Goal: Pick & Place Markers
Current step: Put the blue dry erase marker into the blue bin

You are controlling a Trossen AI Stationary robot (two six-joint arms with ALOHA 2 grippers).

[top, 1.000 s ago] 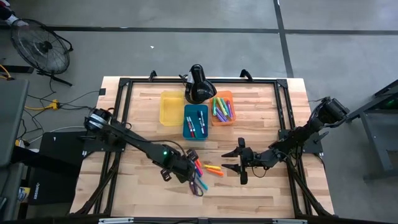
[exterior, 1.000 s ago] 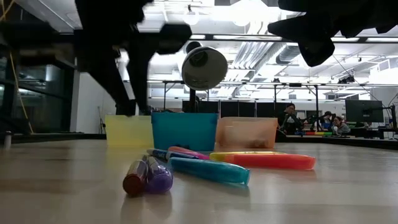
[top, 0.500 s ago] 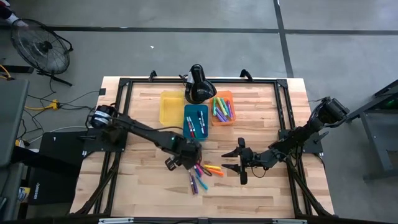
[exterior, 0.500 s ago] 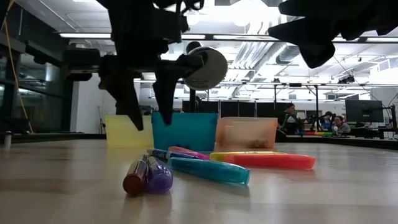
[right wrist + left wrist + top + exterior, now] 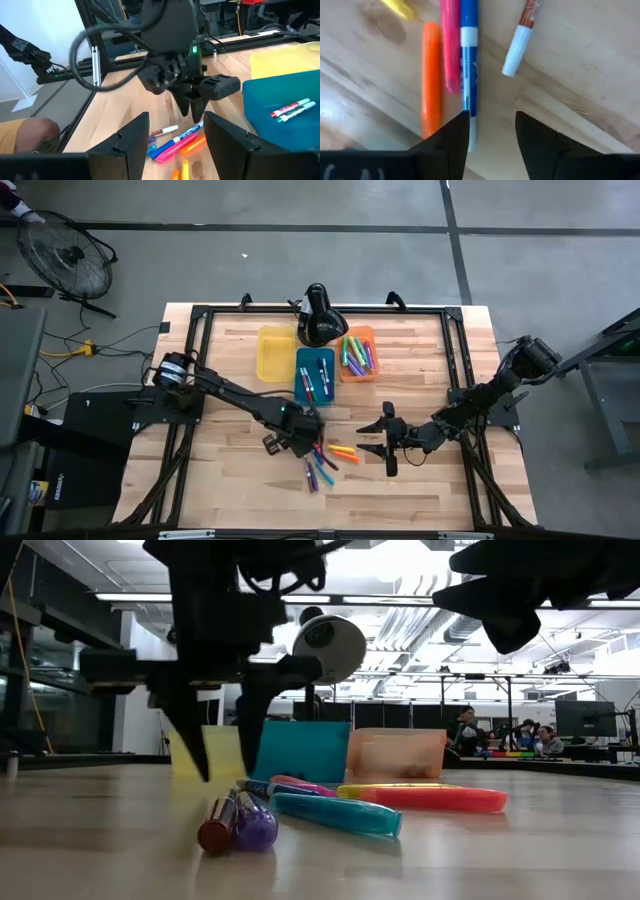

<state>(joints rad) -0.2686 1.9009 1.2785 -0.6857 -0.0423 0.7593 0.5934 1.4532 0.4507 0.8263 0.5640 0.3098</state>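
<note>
Several markers (image 5: 325, 461) lay loose right under the left gripper (image 5: 302, 442), whose fingers stood parted and empty, one beside the blue marker (image 5: 468, 75), likely lining up a pick. Well off to its side the right gripper (image 5: 386, 438) hung open, holding nothing, apparently waiting; the bins (image 5: 315, 376) sat beyond.

1. The table (image 5: 230, 360) is pale wood, planked, with a smooth, faintly shiny finish.
2. The markers (image 5: 431, 80) look like smooth, glossy plastic.
3. The bins (image 5: 300, 750) are plastic; the orange bin (image 5: 396, 753) is translucent.
4. The left gripper (image 5: 490, 131) has matt black fingers.
</note>
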